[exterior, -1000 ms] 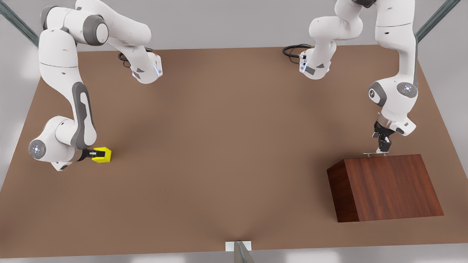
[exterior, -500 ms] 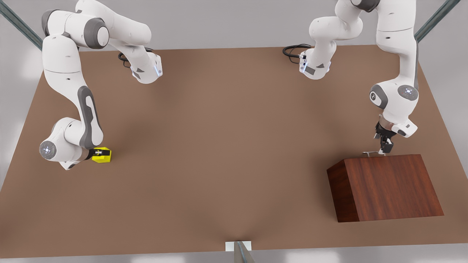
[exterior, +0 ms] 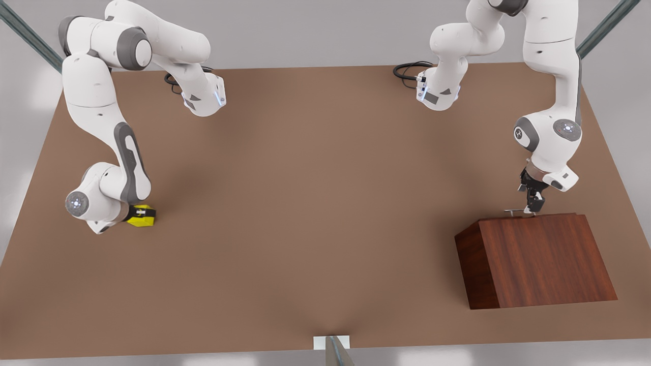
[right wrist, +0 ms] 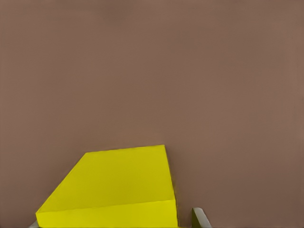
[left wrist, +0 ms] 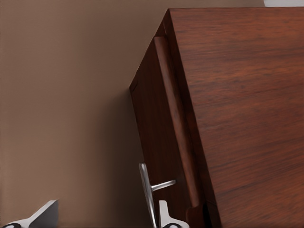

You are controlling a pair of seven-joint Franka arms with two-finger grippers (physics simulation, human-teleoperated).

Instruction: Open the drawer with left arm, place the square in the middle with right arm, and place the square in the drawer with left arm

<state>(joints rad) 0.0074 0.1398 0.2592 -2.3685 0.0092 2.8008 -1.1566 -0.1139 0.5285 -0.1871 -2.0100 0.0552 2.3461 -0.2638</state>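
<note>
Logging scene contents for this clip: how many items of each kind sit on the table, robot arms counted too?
White robot arms with black two-finger grippers: 2, left gripper at the silver bar handle, right gripper at the cube.
Small bright yellow cubes: 1.
Dark reddish-brown wooden boxes with a drawer: 1.
Total: 4.

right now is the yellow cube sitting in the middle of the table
No, the yellow cube sits near the table's edge on the front view's left, at the right claw, far from the wooden box.
</note>
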